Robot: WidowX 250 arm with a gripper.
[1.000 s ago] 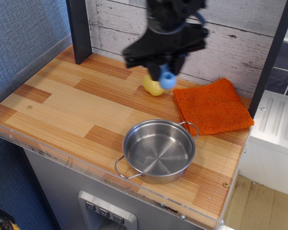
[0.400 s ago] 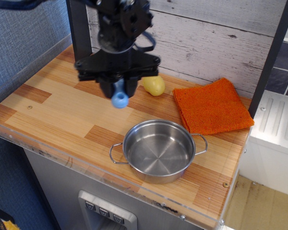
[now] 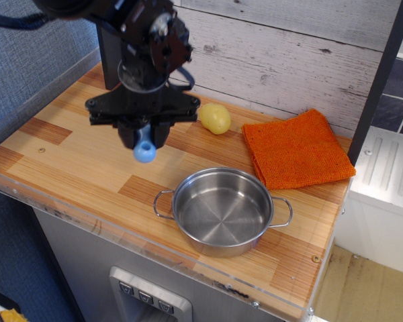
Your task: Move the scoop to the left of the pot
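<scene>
The scoop (image 3: 144, 150) hangs from my gripper (image 3: 142, 137); only its light-blue handle end shows below the black fingers, and its light-blue shaft is between them. The gripper is shut on it and holds it above the wooden counter, up and to the left of the pot (image 3: 221, 209). The pot is a shallow shiny steel one with two wire loop handles, empty, near the counter's front edge.
A yellow lemon-like ball (image 3: 215, 118) lies near the back wall, right of the gripper. An orange cloth (image 3: 296, 148) lies at the back right. A dark post (image 3: 110, 60) stands at the back left. The counter's front edge (image 3: 121, 235) runs below the pot.
My gripper has moved left and forward with the scoop, from over the yellow ball to left of the pot. The pot has turned a little, its handles shifted.
</scene>
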